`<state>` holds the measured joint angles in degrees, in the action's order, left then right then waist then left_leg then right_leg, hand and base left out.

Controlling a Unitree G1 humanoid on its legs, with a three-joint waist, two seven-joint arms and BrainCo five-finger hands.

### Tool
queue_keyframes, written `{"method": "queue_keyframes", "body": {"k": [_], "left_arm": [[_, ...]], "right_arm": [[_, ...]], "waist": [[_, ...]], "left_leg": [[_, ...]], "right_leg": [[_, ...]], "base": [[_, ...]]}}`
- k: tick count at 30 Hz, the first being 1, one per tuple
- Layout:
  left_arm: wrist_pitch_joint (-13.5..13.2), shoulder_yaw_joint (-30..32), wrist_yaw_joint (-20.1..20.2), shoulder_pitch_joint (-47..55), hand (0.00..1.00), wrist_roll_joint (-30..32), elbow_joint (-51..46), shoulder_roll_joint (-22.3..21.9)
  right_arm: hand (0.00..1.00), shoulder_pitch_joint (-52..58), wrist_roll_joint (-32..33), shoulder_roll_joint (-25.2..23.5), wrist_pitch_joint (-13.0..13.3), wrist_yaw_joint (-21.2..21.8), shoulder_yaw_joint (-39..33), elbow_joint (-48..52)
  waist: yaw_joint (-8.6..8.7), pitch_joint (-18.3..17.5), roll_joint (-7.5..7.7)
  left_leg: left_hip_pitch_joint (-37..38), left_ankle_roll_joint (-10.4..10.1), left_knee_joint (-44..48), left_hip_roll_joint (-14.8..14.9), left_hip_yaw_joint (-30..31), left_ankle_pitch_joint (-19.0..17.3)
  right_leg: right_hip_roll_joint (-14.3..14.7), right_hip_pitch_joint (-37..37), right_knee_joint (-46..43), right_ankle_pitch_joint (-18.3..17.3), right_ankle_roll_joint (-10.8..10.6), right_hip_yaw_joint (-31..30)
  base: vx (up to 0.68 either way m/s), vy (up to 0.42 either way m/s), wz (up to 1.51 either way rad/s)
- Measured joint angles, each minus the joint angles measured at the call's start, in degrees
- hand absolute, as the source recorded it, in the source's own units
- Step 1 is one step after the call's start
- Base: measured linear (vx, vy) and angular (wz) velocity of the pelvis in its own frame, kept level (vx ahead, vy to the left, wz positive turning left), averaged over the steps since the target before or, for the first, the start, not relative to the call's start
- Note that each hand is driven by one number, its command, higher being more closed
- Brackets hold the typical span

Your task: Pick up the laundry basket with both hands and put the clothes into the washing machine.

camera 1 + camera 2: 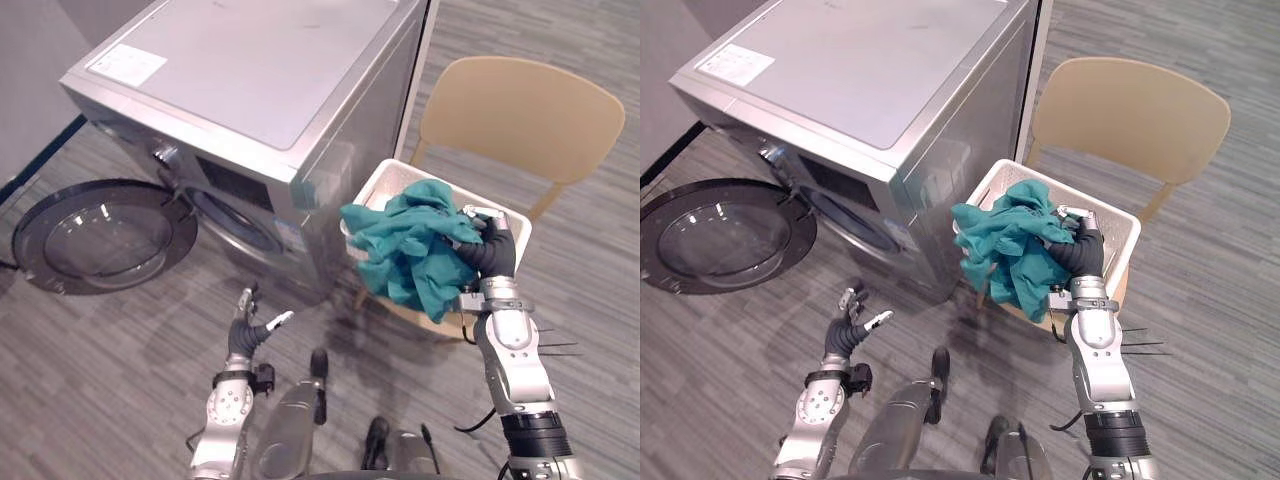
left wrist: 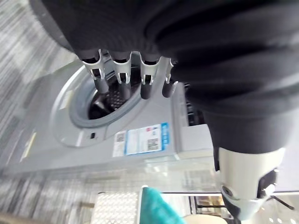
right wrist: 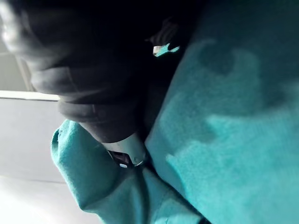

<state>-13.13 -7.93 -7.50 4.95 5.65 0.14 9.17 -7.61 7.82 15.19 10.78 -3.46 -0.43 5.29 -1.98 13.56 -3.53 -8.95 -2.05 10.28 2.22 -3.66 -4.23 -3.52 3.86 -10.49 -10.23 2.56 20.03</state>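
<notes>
Left eye view has the white laundry basket (image 1: 386, 186) sitting on the seat of a tan chair (image 1: 520, 110), just beside the right flank of the washing machine (image 1: 250, 70). A heap of teal clothes (image 1: 405, 245) fills the basket and spills over its near rim, hanging down the front toward the floor.

The right hand (image 1: 490, 250) is on the right side of that heap, its dark cover pressed against the cloth. Its silver fingers (image 1: 482, 212) curl over the top of the bundle and bite into it. From its own wrist camera the teal fabric presses close against the hand on the right and below.

The left hand (image 1: 245, 338) hangs low and well apart from the basket, over the grey striped floor (image 1: 100, 380) in front of the machine. It holds nothing. Its fingers (image 2: 120, 74) are fully spread with the thumb standing out to the side, and they point toward the drum opening (image 2: 107, 100).

The machine is a silver front-loader. Its round door (image 1: 100, 235) is swung wide open to the left, lying nearly flat to the floor from where I stand. A white sticker (image 1: 127, 64) sits on the top panel's far left corner, and a blue-and-white label (image 2: 140, 139) is stuck on the front to the right of the opening.
</notes>
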Motion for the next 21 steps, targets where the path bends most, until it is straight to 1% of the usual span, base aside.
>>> {"method": "queue_keyframes", "body": {"k": [1,2,3,4,8,11,14,16,17,18,19,21], "left_arm": [[-0.15,-2.07,0.22,-1.42,0.00,1.53,-0.01,0.41],[-0.16,-3.83,0.48,-2.93,0.00,2.74,0.14,0.78],[-0.31,-5.47,0.87,-4.08,0.00,4.21,0.01,0.82],[-0.34,-6.79,1.14,-4.69,0.00,4.92,-0.06,0.83],[-0.33,-10.05,1.06,-5.70,0.00,6.74,-0.06,1.04],[-0.23,-11.19,0.81,-8.02,0.00,8.19,0.29,0.89],[0.24,-12.77,-0.36,-11.43,0.00,8.77,2.03,0.95],[0.46,-14.43,-1.50,-13.71,0.00,9.73,4.83,0.97],[0.48,-14.73,-1.97,-14.76,1.00,10.67,5.85,1.14],[0.49,-15.14,-2.53,-15.35,1.00,11.04,6.42,1.29],[0.52,-15.28,-3.04,-16.15,1.00,11.97,7.13,1.32],[0.87,-15.88,-3.61,-17.03,1.00,12.98,7.46,1.64]], "right_arm": [[1.00,-0.06,1.00,-0.01,0.00,0.48,0.03,-0.01],[1.00,-0.12,1.67,-0.88,-0.05,1.06,0.10,-0.16],[1.00,-0.15,3.48,-1.83,-0.06,1.79,1.11,-0.12],[1.00,-0.15,5.36,-2.91,-0.08,2.74,2.54,-0.10],[1.00,-0.15,9.24,-5.20,-0.09,4.97,7.13,-0.02],[1.00,-0.17,12.38,-7.15,-0.22,6.35,12.99,-0.03],[1.00,-0.94,14.82,-8.33,-0.70,7.50,16.17,-0.05],[1.00,-1.49,17.59,-8.40,-1.27,7.79,18.82,-0.07],[1.00,-1.77,19.41,-8.43,-1.35,7.95,19.94,-0.09],[1.00,-2.02,20.25,-8.43,-1.38,7.98,20.71,-0.17],[1.00,-2.11,22.15,-8.46,-1.41,8.32,21.43,-0.17],[1.00,-2.14,23.93,-8.45,-1.42,8.32,21.96,-0.17]], "waist": [[0.16,-0.74,-0.98],[0.07,-1.06,-0.54],[-0.10,-1.55,-0.25],[-0.25,-2.23,0.12],[-0.18,-3.97,0.52],[-0.08,-5.37,0.62],[0.03,-5.64,0.69],[0.20,-6.57,0.80],[0.66,-6.69,0.89],[1.07,-6.79,1.04],[1.17,-6.95,1.27],[1.18,-7.11,1.53]], "left_leg": [[2.20,-0.34,-4.87,0.80,0.99,0.20],[3.71,-1.20,-8.14,0.65,1.23,1.88],[4.32,-0.36,-10.16,0.54,0.78,3.43],[4.58,-0.08,-10.74,0.31,0.51,3.99],[7.36,1.14,-13.14,-0.56,-0.44,5.69],[9.22,1.31,-13.97,-0.84,-1.02,5.84],[9.97,1.55,-14.30,-0.80,-1.24,6.10],[9.98,1.54,-14.30,-0.69,-1.60,6.11],[10.23,1.49,-14.30,-0.60,-1.65,6.14],[10.42,1.49,-14.31,-0.55,-1.72,6.14],[10.73,1.49,-14.34,-0.34,-2.16,6.14],[10.77,1.42,-14.34,-0.16,-2.33,6.18]], "right_leg": [[0.70,0.22,0.48,0.57,-0.19,0.65],[0.53,0.57,0.89,1.30,-0.67,0.62],[0.64,0.37,2.14,2.44,-1.14,0.44],[0.62,0.10,3.10,3.46,-1.37,0.17],[0.10,-1.49,3.87,4.36,-2.31,-0.80],[0.11,-2.81,4.79,5.06,-2.49,-1.70],[0.38,-3.60,5.63,5.70,-2.43,-2.27],[0.69,-3.94,6.88,6.49,-2.36,-2.81],[0.87,-4.44,7.51,6.88,-2.20,-2.89],[1.03,-4.82,8.01,7.15,-2.15,-3.03],[1.39,-5.23,8.78,7.66,-2.03,-3.66],[1.66,-5.44,9.45,8.11,-1.80,-3.93]], "base": [[-0.16,0.026,0.50],[-0.10,0.059,0.16],[-0.11,0.090,-0.02],[-0.10,0.099,-0.10],[-0.04,0.074,-0.09],[-0.01,0.044,-0.15],[0.00,0.016,-0.09],[0.00,0.006,-0.09],[0.01,-0.003,-0.05],[0.00,-0.009,-0.14],[0.00,-0.006,-0.14],[-0.01,-0.016,-0.13]]}}
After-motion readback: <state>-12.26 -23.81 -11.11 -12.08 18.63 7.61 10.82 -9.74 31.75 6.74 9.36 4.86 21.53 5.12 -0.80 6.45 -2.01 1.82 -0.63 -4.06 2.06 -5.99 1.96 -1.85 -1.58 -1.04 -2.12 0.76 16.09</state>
